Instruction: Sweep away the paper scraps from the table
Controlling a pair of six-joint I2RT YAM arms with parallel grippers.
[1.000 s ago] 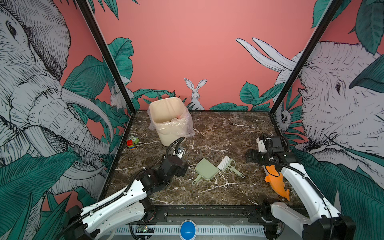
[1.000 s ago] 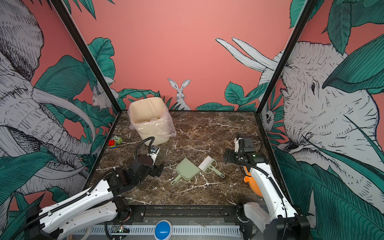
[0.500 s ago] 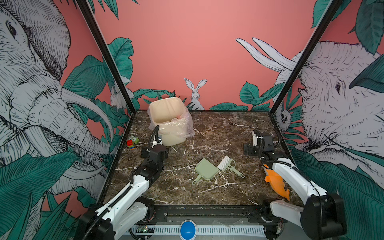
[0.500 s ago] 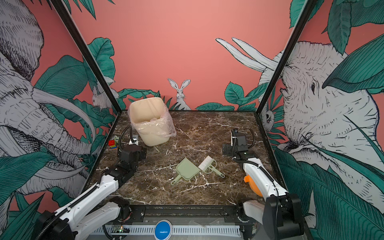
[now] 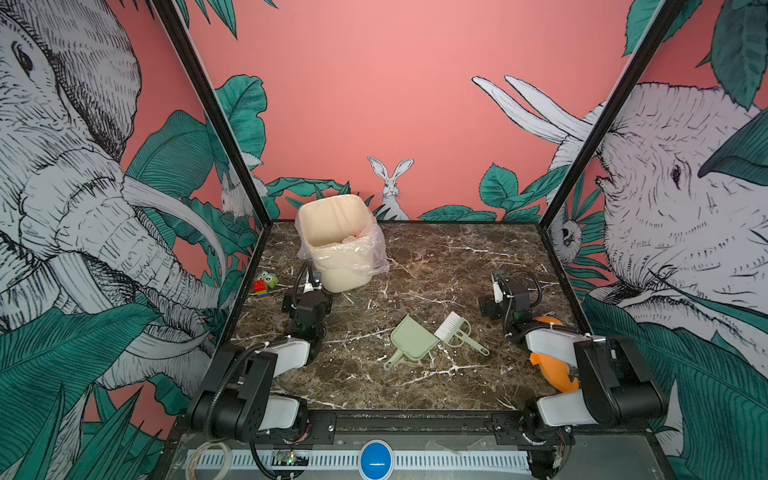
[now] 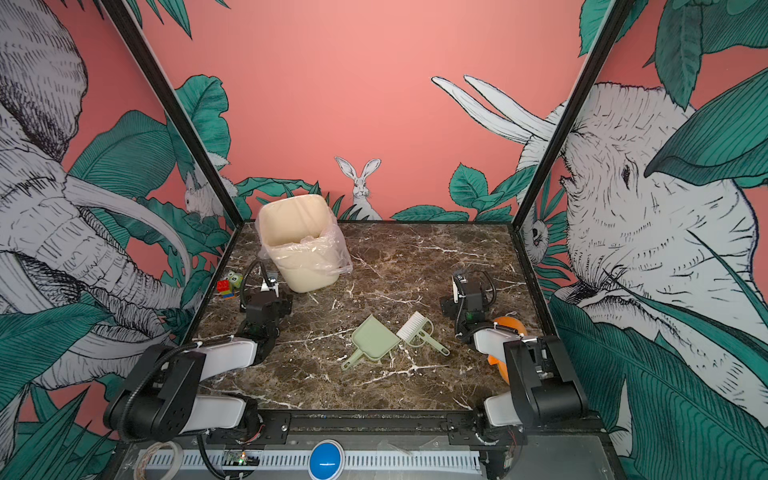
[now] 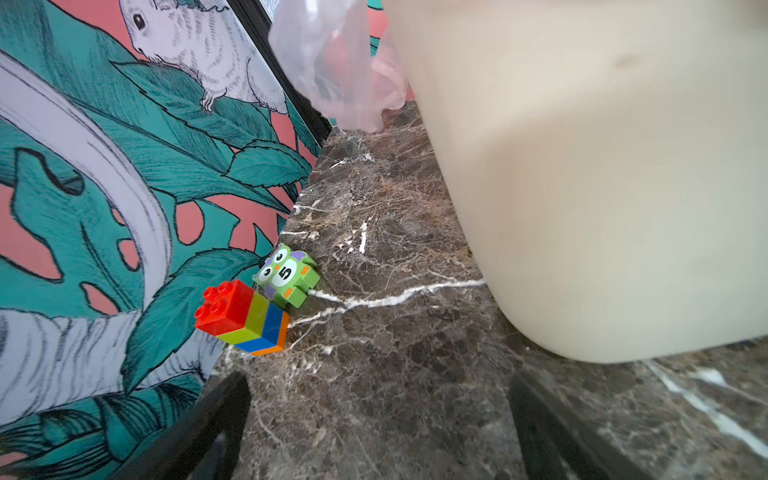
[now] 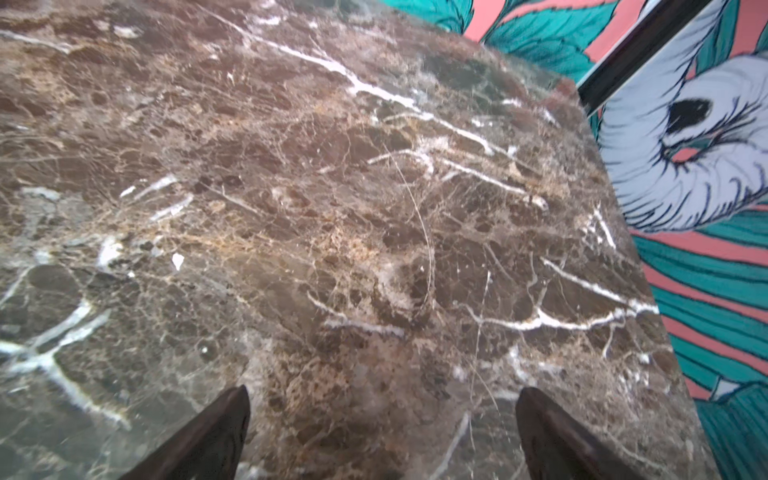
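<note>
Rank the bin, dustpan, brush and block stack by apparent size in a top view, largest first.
1. bin
2. dustpan
3. brush, similar in length to the dustpan but slimmer
4. block stack

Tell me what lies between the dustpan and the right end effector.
The brush, beside the dustpan, then bare table; both top views show it.

Dustpan (image 5: 413,341) L of brush (image 5: 451,326) (mid table (image 5: 457,257))
</note>
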